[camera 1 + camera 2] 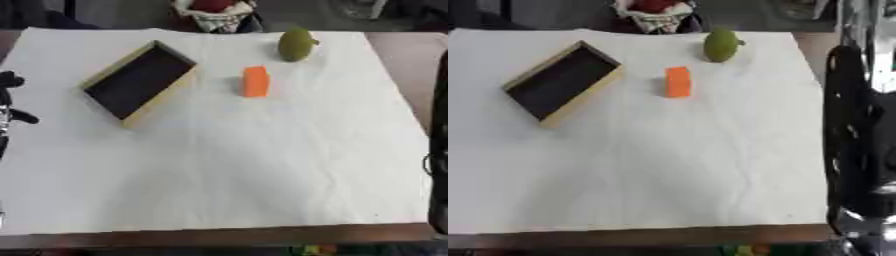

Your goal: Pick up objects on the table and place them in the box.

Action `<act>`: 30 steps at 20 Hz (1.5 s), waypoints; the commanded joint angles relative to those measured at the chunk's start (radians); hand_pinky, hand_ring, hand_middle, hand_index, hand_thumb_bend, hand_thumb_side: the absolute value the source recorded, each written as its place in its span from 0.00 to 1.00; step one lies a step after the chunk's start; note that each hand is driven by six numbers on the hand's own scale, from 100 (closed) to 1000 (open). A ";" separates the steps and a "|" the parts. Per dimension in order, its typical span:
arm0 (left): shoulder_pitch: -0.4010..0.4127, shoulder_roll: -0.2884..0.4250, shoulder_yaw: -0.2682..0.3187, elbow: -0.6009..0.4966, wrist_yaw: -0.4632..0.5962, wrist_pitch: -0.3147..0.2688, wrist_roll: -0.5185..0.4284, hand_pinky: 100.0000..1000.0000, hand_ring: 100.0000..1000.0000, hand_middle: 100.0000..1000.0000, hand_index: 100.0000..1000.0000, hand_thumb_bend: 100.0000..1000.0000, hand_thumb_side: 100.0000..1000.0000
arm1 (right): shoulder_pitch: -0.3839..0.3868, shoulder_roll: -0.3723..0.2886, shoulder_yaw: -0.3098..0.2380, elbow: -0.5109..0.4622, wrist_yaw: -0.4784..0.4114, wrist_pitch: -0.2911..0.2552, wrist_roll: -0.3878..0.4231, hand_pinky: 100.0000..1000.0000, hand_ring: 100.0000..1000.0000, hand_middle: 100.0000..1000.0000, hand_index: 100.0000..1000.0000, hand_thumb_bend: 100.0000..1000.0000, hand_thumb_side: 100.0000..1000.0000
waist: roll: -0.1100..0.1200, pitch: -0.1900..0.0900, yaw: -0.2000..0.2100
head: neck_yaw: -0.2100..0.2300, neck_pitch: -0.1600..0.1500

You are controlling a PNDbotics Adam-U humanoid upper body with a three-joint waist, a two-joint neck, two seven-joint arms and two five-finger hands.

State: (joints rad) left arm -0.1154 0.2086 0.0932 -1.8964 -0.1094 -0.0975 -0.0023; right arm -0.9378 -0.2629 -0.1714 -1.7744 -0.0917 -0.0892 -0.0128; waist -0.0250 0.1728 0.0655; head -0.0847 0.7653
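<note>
A shallow box (140,80) with a tan rim and dark inside lies askew at the back left of the white cloth. To its right an orange block (255,81) stands on the cloth. Farther back sits a green pear-shaped fruit (296,44). My left hand (10,82) shows at the left edge, level with the box, fingers spread and holding nothing. My right arm (855,135) rises as a black shape along the right edge, well to the right of the block and fruit, its hand out of view.
The white cloth (227,170) covers most of a brown table (219,237). A white bag with something red (213,12) sits beyond the far edge. Small coloured bits (315,248) show below the front edge.
</note>
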 commanded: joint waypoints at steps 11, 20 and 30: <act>-0.019 0.028 -0.006 -0.008 0.006 -0.005 -0.009 0.44 0.91 0.67 0.78 0.00 0.68 | -0.168 0.076 -0.173 0.332 0.072 0.209 0.007 0.76 0.75 0.71 0.90 0.00 0.33 | -0.007 -0.009 0.023 | -0.037 0.005; -0.020 0.025 -0.010 -0.004 0.006 -0.004 -0.014 0.44 0.91 0.67 0.78 0.00 0.68 | -0.210 0.053 -0.215 0.598 0.235 0.373 0.016 0.76 0.76 0.72 0.90 0.00 0.53 | -0.009 -0.010 0.037 | -0.057 0.005; -0.020 0.024 -0.013 -0.003 0.006 -0.004 -0.018 0.44 0.91 0.67 0.78 0.00 0.68 | -0.266 0.013 -0.180 0.876 0.406 0.410 -0.018 0.78 0.78 0.77 0.91 0.00 0.57 | -0.013 -0.011 0.047 | -0.064 0.005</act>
State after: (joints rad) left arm -0.1248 0.2102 0.0818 -1.8871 -0.1070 -0.0995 -0.0169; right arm -1.1752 -0.2191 -0.3566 -0.9162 0.2903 0.3322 -0.0251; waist -0.0397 0.1777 0.1119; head -0.1441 0.7653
